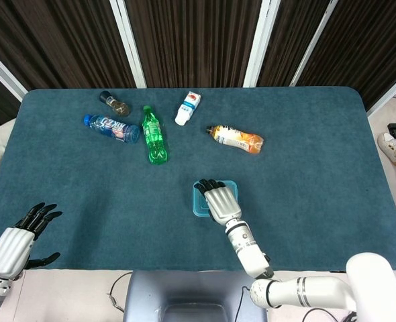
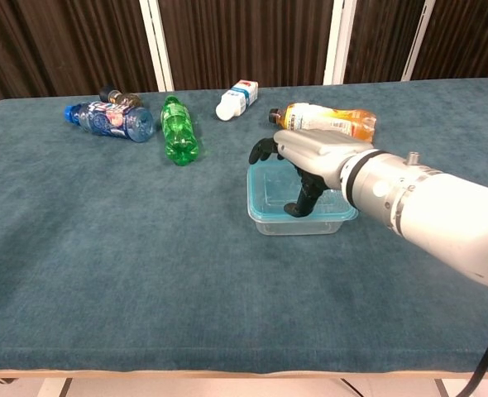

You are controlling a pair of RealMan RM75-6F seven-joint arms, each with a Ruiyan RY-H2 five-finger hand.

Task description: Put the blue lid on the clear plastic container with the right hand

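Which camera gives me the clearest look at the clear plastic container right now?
The chest view: the clear plastic container shows its side walls and near rim under the right hand. From the head view, the hand covers most of it, leaving only a blue-tinted edge.

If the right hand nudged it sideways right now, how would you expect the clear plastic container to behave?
The clear plastic container looks thin-walled and holds no contents, so it is probably light and would slide on the blue cloth rather than tip, being low and wide. With the right hand pressing from above, the walls might flex a little.

right hand (image 2: 306, 161) palm down, fingers spread; left hand (image 1: 15, 243) open.
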